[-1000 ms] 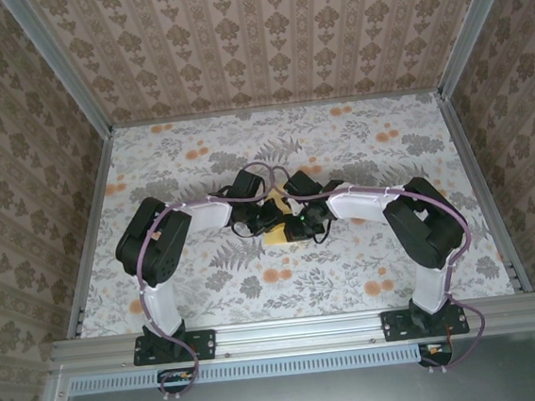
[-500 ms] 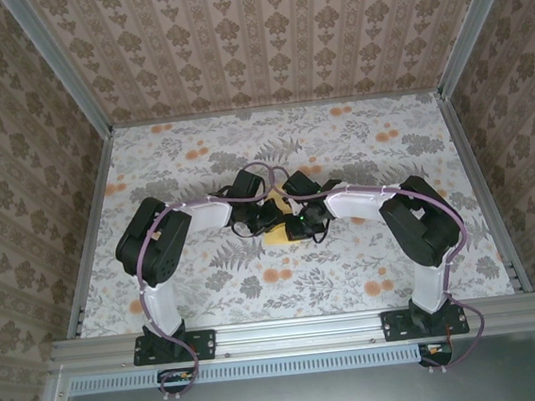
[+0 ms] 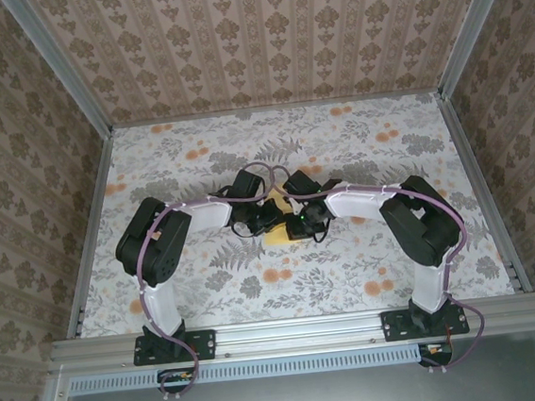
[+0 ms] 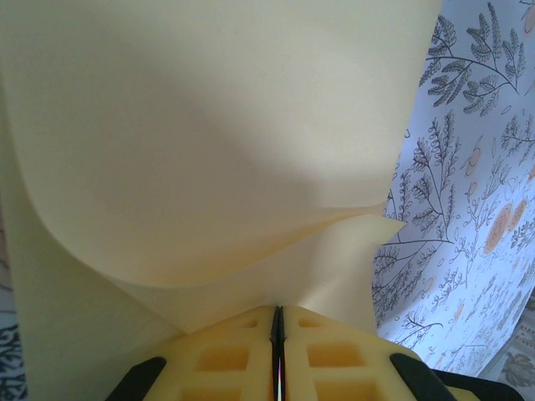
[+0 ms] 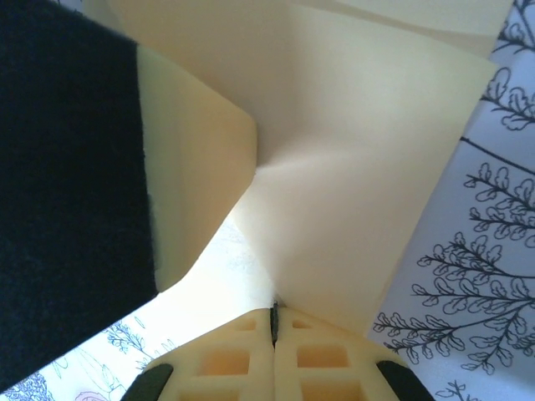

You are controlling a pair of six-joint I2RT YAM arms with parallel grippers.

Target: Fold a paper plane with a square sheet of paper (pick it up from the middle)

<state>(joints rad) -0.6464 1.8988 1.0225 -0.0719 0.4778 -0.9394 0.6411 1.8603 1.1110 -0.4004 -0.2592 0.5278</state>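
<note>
The square sheet of paper (image 3: 279,239) is pale yellow and rests bent between my two grippers on the middle of the table. My left gripper (image 4: 277,309) is shut on the sheet (image 4: 209,125), which curls up and away from the fingertips in a broad curve. My right gripper (image 5: 273,311) is shut on another part of the sheet (image 5: 351,200), which fans out from the pinch with a soft crease. From above, the left gripper (image 3: 267,219) and the right gripper (image 3: 293,222) sit close together, almost touching. The left gripper looms at the left of the right wrist view.
The table (image 3: 358,154) is covered with a floral print with orange flowers and grey ferns. Patterned walls close it in on three sides, with metal rails (image 3: 91,236) along the edges. Both arm bases stand on the near rail (image 3: 290,331).
The right arm's elbow has edged slightly toward the middle. Both grippers stay pinched on the paper in the same place.
</note>
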